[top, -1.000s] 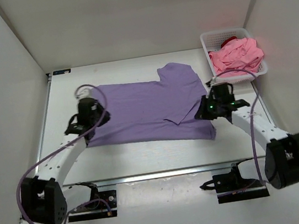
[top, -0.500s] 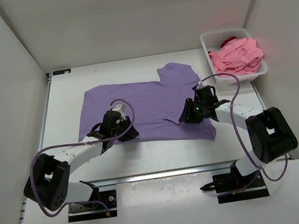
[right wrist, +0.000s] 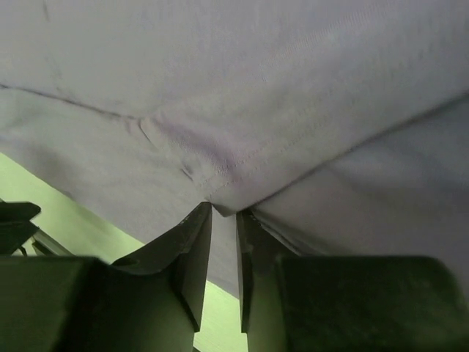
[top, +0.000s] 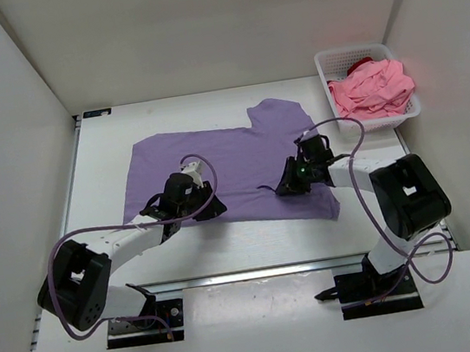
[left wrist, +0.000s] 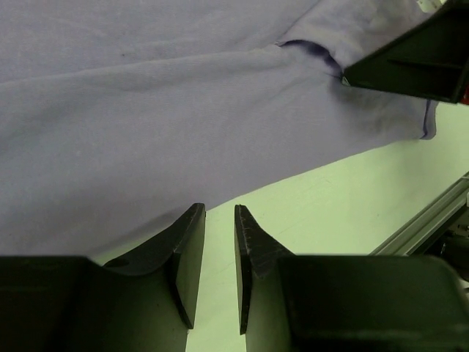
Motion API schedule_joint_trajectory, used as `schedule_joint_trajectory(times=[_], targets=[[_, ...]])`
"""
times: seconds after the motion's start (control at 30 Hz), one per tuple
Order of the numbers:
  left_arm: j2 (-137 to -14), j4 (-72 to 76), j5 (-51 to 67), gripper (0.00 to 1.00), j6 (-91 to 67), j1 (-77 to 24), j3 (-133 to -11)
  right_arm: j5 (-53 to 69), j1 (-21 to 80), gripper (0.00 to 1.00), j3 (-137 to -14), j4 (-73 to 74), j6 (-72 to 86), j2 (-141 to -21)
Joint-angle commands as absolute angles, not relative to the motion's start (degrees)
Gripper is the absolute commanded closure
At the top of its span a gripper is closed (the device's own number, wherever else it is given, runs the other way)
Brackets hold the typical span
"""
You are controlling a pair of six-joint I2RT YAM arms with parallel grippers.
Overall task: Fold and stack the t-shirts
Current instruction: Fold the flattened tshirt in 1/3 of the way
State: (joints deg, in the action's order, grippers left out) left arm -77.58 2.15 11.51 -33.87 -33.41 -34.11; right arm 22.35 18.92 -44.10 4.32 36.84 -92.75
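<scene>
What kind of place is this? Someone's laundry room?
Probably a robot test booth: plain white walls box in a table, a left arm and right arm are bolted at its near edge, and a purple t-shirt lies spread on it.

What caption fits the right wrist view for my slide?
Right gripper, jaws narrowly apart, at a puckered corner of the lavender t-shirt.

White lattice basket (top: 334,59) at the table's (top: 109,150) far right corner, beside white enclosure walls (top: 1,130).
</scene>
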Motion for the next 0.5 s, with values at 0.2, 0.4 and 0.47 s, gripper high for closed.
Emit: schedule_joint_trajectory(times=[0.2,0.4,0.47], targets=[[-77.78,4.22,13.63,0.67,-34.10,-33.22,-33.66,22.94,17.84,0.98,-54.40,4.57,34.28,-99.22],[-77.52,3.78,13.27,0.67,-34.19,-32.96,-34.27,19.87,18.28,1.00,-66.69,8.96,31.47,-107.91],[-77.17,3.34,12.23,0.67,-34.28,-33.57,-34.28,19.78,18.63,0.92,-70.65,9.93,30.85,-109.07]])
